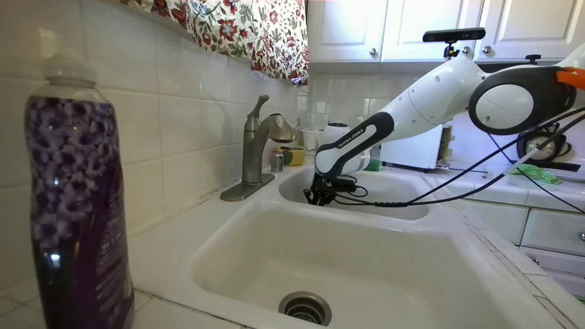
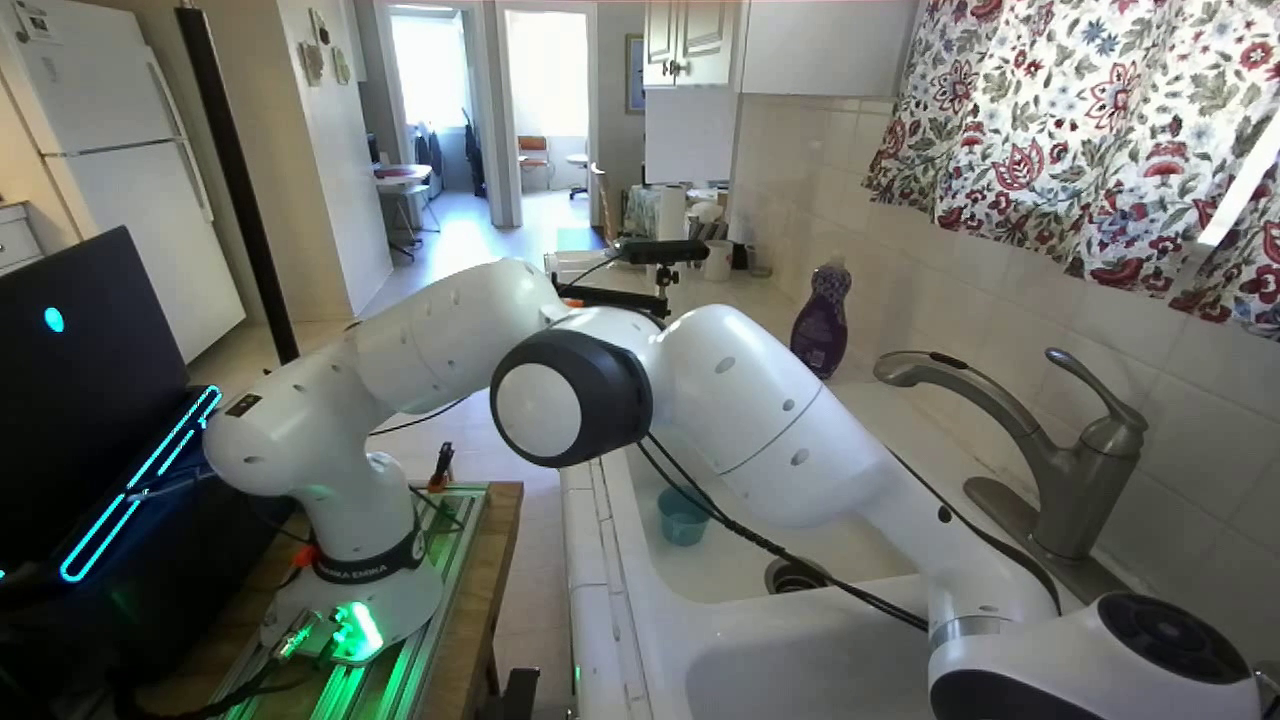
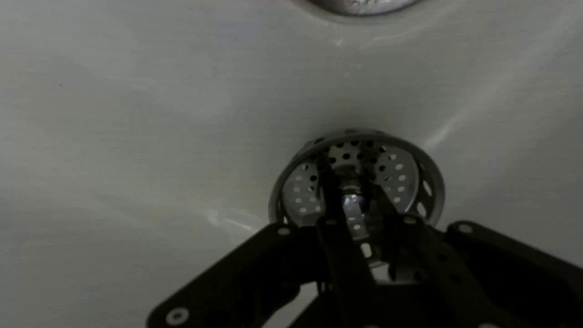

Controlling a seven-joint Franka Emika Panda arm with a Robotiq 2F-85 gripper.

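My gripper (image 1: 320,197) is low in the far basin of a white double sink in an exterior view. In the wrist view the dark fingers (image 3: 348,175) are shut on the centre knob of a round metal sink strainer (image 3: 396,187) with many holes. The strainer is off to the side of a shiny drain opening (image 3: 364,5) at the top edge of that view. I cannot tell whether the strainer touches the basin floor (image 3: 159,159). The fingers cover part of it. The strainer is hidden in both exterior views, and the gripper is out of view in the second.
A metal faucet (image 1: 260,146) stands beside the sink and also shows here (image 2: 1040,450). A purple bottle (image 1: 75,205) stands on the counter. The neighbouring basin has a drain (image 1: 305,308) and a teal cup (image 2: 683,515). Cables (image 1: 411,201) hang over the sink. A yellow container (image 1: 296,156) is behind the faucet.
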